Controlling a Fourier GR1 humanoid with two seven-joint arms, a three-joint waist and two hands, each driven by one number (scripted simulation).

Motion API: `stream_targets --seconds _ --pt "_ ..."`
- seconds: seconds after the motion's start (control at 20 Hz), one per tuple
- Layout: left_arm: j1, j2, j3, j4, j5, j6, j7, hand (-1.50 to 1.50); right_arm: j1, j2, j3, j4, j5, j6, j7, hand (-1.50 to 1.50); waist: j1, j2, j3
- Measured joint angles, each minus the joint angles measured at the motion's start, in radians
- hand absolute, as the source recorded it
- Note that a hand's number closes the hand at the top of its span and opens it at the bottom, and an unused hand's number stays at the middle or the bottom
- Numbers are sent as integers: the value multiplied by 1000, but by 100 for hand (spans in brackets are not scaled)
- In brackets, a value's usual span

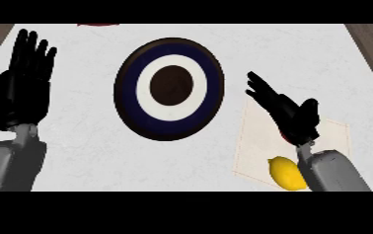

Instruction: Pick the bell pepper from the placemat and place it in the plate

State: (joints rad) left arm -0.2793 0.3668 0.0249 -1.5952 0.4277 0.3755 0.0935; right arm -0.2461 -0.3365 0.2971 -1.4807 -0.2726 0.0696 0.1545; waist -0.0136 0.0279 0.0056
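A yellow lemon (285,173) lies on the pale placemat (331,132) at the lower right, partly hidden behind my right forearm. My right hand (291,110) hovers open over the placemat's upper part, fingers straight and pointing up-left, just beyond the lemon and not touching it. The round plate (131,90), dark-rimmed with navy and white rings and a brown centre, sits left of the placemat in the middle of the counter. My left hand (25,82) rests open at the left edge, fingers up.
The white counter (73,164) spreads around plate and placemat. A dark red object (98,24) peeks in at the top edge. Brown strips show at the top corners beyond the counter's edges.
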Motion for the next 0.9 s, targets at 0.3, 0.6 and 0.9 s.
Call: stream_targets --seconds 0.3,0.6,0.9 --pt "95 29 -92 85 -83 -29 34 0 -31 -32 -45 -119 -192 293 -186 150 -2 -18 3" --pt "182 31 -160 146 -123 -43 68 0 -109 -176 -203 -226 69 246 -479 150 -45 -38 4" --pt "200 6 -227 164 -167 -49 58 0 32 -108 -234 -63 -86 435 -780 -150 -1 -8 7"
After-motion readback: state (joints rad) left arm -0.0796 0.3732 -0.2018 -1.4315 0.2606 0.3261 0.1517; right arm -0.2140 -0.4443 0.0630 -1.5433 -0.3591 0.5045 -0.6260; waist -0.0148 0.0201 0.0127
